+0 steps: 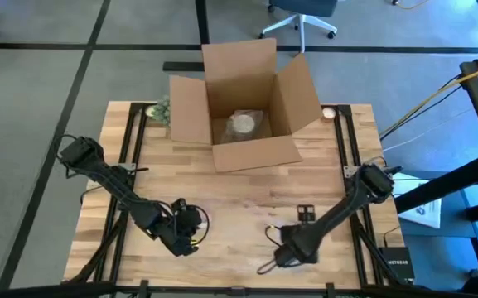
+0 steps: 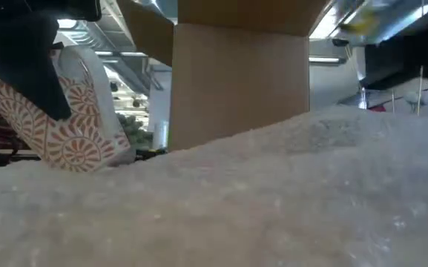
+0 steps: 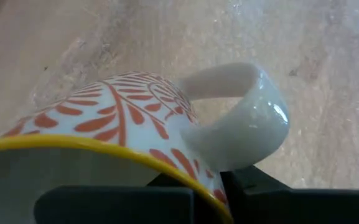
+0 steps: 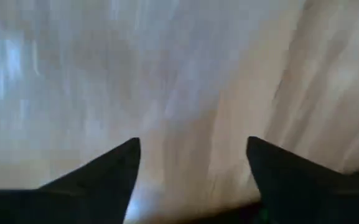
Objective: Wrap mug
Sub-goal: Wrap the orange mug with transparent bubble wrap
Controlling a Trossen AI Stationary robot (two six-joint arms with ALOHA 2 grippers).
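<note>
A white mug (image 3: 123, 118) with an orange leaf pattern, a yellow rim and a white handle (image 3: 254, 118) shows tilted at the left of the low view (image 2: 69, 122), with my left gripper (image 1: 187, 234) shut on it near the table's front left. A sheet of clear bubble wrap (image 2: 273, 200) fills the foreground of the low view. My right gripper (image 4: 191, 180) stands open low over the wrap (image 4: 167, 74), near the table's front edge (image 1: 292, 246); nothing shows between its fingers. My left gripper holds the mug by its rim (image 3: 185, 177), right beside the handle, with one finger (image 3: 104, 202) inside the cup and the other (image 3: 260, 186) outside. The mug is tilted. The bubble wrap hides its lower end, so I cannot tell whether it rests on the sheet.
An open cardboard box (image 1: 247, 153) stands at the table's far middle with a wrapped item (image 1: 243, 124) inside. A small green thing (image 1: 161, 110) lies left of the box, a small round thing (image 1: 329, 113) right of it, and a small black item (image 1: 306, 213) near my right arm.
</note>
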